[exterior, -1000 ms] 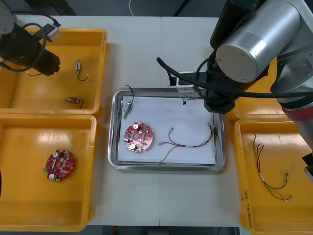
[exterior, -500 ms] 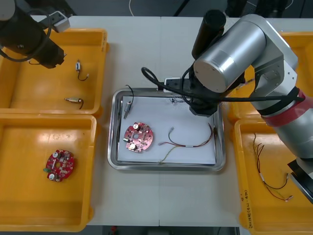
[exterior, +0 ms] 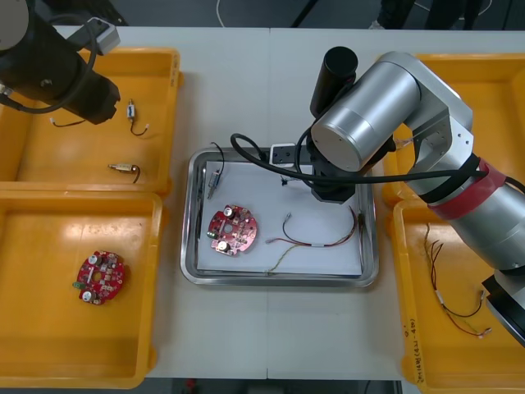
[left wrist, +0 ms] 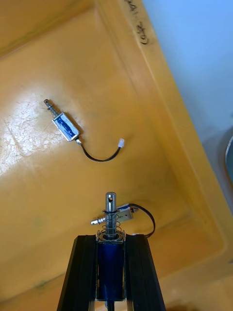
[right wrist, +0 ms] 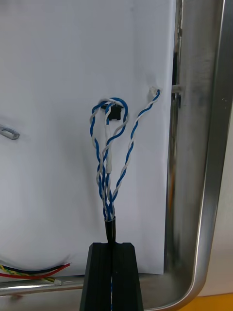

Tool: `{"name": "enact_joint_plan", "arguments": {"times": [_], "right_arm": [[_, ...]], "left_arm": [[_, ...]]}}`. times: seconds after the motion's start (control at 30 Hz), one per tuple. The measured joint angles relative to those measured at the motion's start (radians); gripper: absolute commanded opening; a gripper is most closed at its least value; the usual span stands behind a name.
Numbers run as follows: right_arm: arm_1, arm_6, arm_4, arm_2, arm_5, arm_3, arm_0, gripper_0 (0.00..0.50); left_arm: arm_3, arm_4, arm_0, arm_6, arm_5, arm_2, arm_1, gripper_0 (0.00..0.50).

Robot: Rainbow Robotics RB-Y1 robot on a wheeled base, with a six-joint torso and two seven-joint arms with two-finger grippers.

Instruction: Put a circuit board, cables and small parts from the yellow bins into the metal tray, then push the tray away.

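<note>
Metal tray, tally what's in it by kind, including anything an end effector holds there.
Circuit board: 1
Cables: 2, the red and yellow cable and the blue and white cable gripped by the right end effector
Small metal part: 1
Total: 4

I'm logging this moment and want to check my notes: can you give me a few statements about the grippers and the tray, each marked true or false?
1. The right gripper is shut on a twisted blue and white cable over the metal tray. True.
2. The left gripper is open and empty. False: it is shut on a small metal part above the far left yellow bin.
3. A red circuit board lies in the tray. True.
4. The tray has no red and yellow cable in it. False: a red and yellow cable lies on the white lining beside the board.
</note>
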Motion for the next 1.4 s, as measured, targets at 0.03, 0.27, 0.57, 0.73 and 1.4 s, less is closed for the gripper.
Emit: {"name": "enact_joint_plan", "arguments": {"times": [0.03,0.27,0.57,0.73,1.4], "right_arm": [[0.0,0.0,0.0,0.0,-0.003,0.007,0.0,0.0],[0.0,0.0,0.0,0.003,-0.027,0.035,0.0,0.0],[0.0,-0.001,0.0,0.022,-0.039,0.043,0.0,0.0],[0.0,-0.005,0.0,0.037,-0.049,0.047,0.0,0.0],[0.0,-0.007,0.0,0.042,-0.052,0.049,0.0,0.5]], "left_arm": [[-0.025,0.0,0.007,0.0,0.011,0.0,0.0,0.002],[-0.138,0.0,0.025,0.056,0.075,-0.005,0.0,0.001],[-0.217,-0.014,0.035,0.38,0.086,-0.044,-0.001,0.001],[-0.252,-0.025,0.063,0.382,0.086,-0.045,-0.001,0.002],[-0.269,-0.031,0.081,0.382,0.088,-0.045,-0.004,0.001]]}}
